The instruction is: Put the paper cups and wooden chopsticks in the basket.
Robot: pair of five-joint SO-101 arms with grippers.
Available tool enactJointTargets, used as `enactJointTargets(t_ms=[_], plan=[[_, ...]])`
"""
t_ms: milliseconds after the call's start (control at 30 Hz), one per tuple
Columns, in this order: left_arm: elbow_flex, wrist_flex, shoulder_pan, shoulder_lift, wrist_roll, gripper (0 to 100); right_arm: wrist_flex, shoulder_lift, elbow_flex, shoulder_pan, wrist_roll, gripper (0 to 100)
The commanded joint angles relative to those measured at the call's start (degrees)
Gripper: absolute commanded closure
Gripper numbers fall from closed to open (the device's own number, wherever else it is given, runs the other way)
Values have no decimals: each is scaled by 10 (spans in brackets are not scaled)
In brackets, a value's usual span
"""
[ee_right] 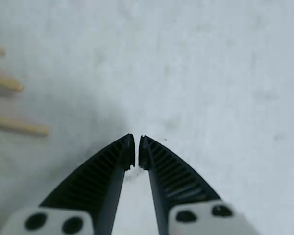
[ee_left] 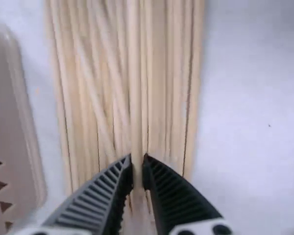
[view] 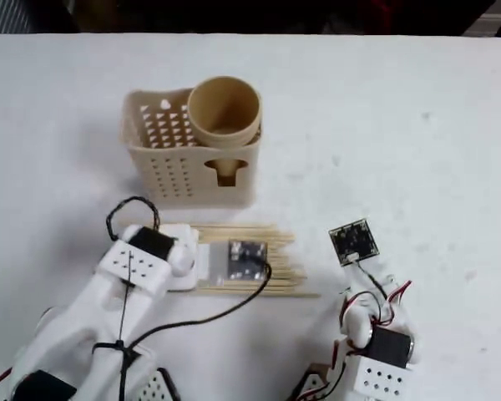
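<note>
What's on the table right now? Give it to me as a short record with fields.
basket: upright on the table
paper cup: mouth up, in one end of the basket
wooden chopsticks: flat bundle on the table, outside the basket
left gripper: shut, tips at the chopsticks
right gripper: shut, over bare table near the chopstick ends
not yet done: chopsticks into basket

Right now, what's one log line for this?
cups: in basket | chopsticks: on table | left gripper: shut, over chopsticks | right gripper: shut, over table
</note>
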Motion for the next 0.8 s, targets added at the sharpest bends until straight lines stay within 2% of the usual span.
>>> enactJointTargets(t_ms=[0,300,500,767], plan=[[-27,4,7,0,89,969,3,-6,5,2,4,966],[-24,5,7,1,228,962,3,-6,5,2,4,966],[11,4,7,1,222,867,3,-6,5,2,4,966],[10,7,-1,-3,207,867,3,-6,5,2,4,966]])
